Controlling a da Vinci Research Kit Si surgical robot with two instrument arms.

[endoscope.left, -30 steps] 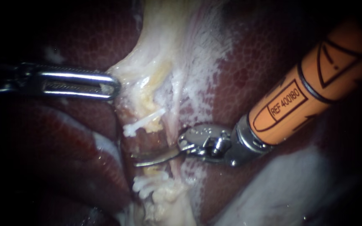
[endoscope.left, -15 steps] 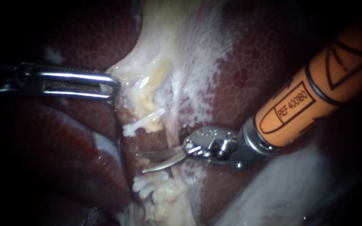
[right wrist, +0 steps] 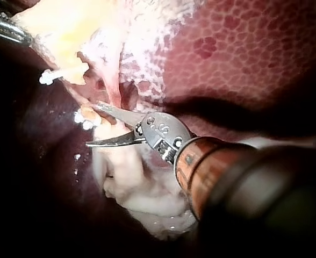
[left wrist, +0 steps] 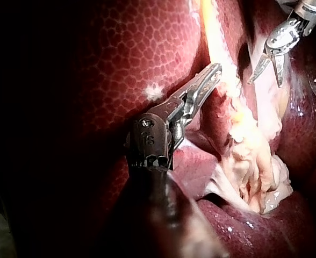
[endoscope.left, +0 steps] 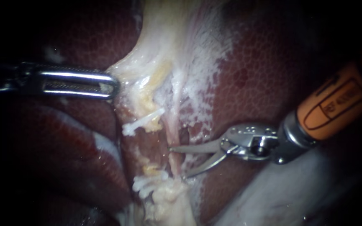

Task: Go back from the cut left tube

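Endoscope, left instrument [endoscope.left: 111, 86]: claw clamped on pale tissue [endoscope.left: 134, 79], far left.
Endoscope, right instrument [endoscope.left: 177, 162]: claw apart, empty; tips just right of cut left tube [endoscope.left: 150, 169], beside pink strand [endoscope.left: 172, 132].
Left wrist: same clamp on pale tissue; right blades spread ahead.
Right wrist: blades spread, upper tip near tissue.
Risk: spread blades may nick the strand if the retreat drifts left.

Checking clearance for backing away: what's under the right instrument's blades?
Under the open blades of the right instrument lies pale filmy tissue over the liver. What its metal wrist covers is hidden.
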